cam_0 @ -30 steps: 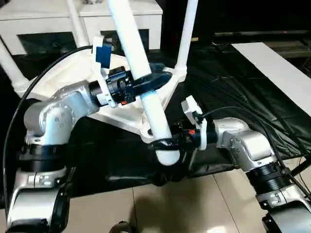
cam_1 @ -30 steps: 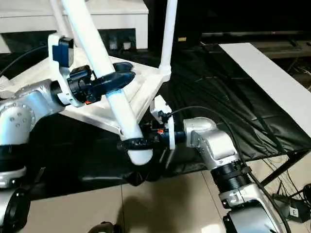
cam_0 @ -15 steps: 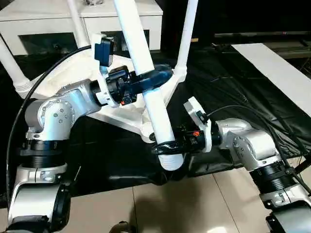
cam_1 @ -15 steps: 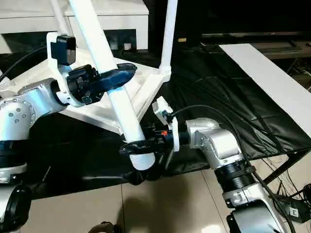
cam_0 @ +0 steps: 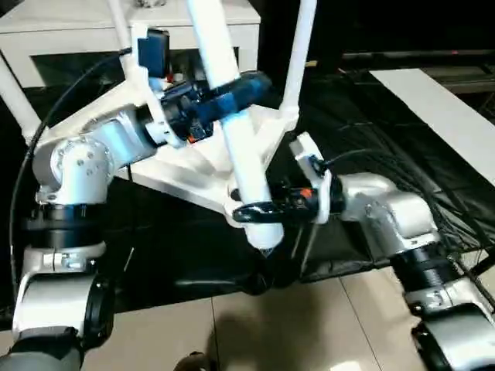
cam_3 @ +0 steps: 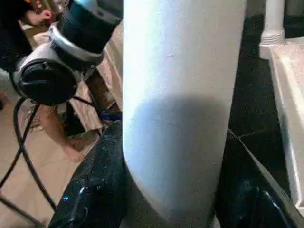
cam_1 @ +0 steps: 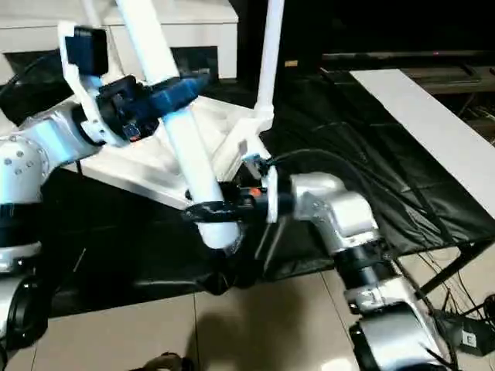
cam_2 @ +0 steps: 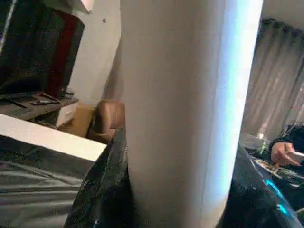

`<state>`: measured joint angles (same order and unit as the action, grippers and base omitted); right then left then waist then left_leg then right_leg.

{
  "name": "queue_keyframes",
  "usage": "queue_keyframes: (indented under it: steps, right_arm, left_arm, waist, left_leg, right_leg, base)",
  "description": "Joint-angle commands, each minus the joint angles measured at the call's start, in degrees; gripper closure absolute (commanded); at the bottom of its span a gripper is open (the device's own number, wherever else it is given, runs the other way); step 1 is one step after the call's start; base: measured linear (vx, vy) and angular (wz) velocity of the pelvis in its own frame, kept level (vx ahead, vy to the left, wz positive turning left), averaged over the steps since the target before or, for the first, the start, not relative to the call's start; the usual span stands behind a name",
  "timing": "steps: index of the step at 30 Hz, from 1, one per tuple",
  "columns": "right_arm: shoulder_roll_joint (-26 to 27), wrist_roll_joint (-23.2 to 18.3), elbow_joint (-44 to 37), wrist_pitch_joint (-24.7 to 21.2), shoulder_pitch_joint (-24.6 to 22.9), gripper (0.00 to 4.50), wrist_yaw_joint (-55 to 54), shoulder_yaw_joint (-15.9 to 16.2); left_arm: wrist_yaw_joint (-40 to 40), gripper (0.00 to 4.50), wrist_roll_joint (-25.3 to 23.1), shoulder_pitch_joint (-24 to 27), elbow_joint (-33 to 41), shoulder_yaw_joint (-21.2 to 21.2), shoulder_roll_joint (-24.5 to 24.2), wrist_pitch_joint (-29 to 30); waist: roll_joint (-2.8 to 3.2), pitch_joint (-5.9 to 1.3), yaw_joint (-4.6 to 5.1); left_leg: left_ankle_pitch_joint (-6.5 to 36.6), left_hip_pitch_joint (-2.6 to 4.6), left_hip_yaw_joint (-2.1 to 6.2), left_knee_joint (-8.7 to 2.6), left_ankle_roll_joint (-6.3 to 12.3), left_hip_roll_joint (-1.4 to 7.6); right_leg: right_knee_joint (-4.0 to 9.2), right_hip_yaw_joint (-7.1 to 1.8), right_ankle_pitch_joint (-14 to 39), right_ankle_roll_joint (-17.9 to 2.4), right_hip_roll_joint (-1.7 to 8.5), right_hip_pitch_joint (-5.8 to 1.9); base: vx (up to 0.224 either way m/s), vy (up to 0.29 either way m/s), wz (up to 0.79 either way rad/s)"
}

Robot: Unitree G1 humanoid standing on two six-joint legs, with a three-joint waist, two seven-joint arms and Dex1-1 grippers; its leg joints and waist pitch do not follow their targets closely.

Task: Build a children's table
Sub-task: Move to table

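Observation:
A long white tapered leg (cam_0: 232, 116) slants across the middle, held by both grippers. My left gripper (cam_0: 232, 94) is shut on the leg at mid-length. My right gripper (cam_0: 255, 210) is shut on the leg close to its rounded lower end, which hangs beside the near corner of the tabletop (cam_0: 193, 174). The white tabletop lies underside up on black sheeting, ribs showing. Another leg (cam_0: 298, 54) stands upright in the far right corner socket, and a further leg (cam_0: 17, 100) rises at the left. In the wrist views the leg (cam_2: 183, 114) (cam_3: 183, 95) sits between dark fingers (cam_2: 102, 190) (cam_3: 97, 190).
A white glass-door cabinet (cam_0: 93, 39) stands behind the tabletop. A white board (cam_0: 441, 116) lies at the right on the black sheeting. Cables (cam_1: 456, 317) trail on the tiled floor at the lower right. A person's hand (cam_2: 285, 152) shows in the left wrist view.
Both arms have lifted and swung the leg: its lower end has moved up toward the tabletop's near corner, and the left gripper has risen along with it.

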<state>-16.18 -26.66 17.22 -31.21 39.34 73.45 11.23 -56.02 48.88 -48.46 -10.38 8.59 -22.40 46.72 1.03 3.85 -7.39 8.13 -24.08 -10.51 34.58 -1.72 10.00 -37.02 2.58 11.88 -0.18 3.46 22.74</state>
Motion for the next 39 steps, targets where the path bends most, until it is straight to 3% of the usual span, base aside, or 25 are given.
queue_keyframes:
  steps: [1,10,15,17,29,39]
  right_arm:
    - [0.8,-0.4,-0.5,2.2,2.7,1.88,-1.5,-2.6]
    - [0.3,0.7,0.6,0.1,5.5,1.19,0.0,-0.2]
    - [-1.3,1.8,1.3,-0.5,6.4,1.17,2.5,1.6]
    - [-3.0,3.9,2.3,-0.1,7.0,1.17,5.4,4.2]
    - [-2.0,6.9,8.2,1.6,10.0,1.17,7.7,7.2]
    - [-1.0,7.7,10.9,3.1,11.1,1.17,8.0,7.4]
  left_arm:
    - [2.6,2.75,-4.5,0.2,-0.5,-0.6,-1.3,-1.8]
    - [-3.1,2.75,-9.4,-0.3,3.0,-7.9,-3.8,-5.5]
    - [-3.5,2.75,-10.0,-0.8,2.9,-8.4,-3.8,-5.7]
    - [-4.0,2.75,-10.8,-1.3,2.4,-8.9,-4.1,-6.7]
    - [-5.6,2.75,-9.6,-1.0,4.6,-9.2,-3.9,-5.7]
    - [-4.6,2.75,-7.0,-1.6,4.1,-6.6,-2.3,-4.4]
  waist:
    - [0.63,-4.78,-0.01]
    - [0.64,-4.74,-0.61]
    - [0.36,-4.78,-0.66]
    - [0.19,-4.86,-0.70]
    - [0.30,-4.93,-0.80]
    - [0.36,-4.91,-0.71]
  left_leg:
    - [15.2,2.64,1.54,-3.90,-2.36,3.15]
    - [15.5,2.75,1.45,-3.98,-2.81,3.20]
    - [14.7,2.66,1.41,-3.88,-2.78,3.16]
    - [13.9,2.59,1.36,-3.75,-2.43,3.10]
    - [13.3,2.56,1.34,-3.51,-1.56,3.14]
    - [13.7,2.49,1.37,-3.52,-1.72,3.16]
  right_leg:
    - [4.31,-2.32,8.0,-13.2,4.69,-1.88]
    - [4.27,-2.39,8.6,-12.2,4.66,-1.87]
    - [4.16,-2.40,8.2,-12.2,4.71,-1.97]
    - [4.10,-2.34,7.7,-12.3,4.64,-2.03]
    - [3.90,-2.25,6.5,-13.6,4.58,-1.95]
    - [3.83,-2.21,6.1,-14.1,4.59,-1.99]
  base:
    - [0.000,0.000,0.00]
    - [0.000,0.000,0.00]
    - [0.000,0.000,0.00]
    - [0.000,0.000,0.00]
    - [0.000,0.000,0.00]
    - [0.000,0.000,0.00]
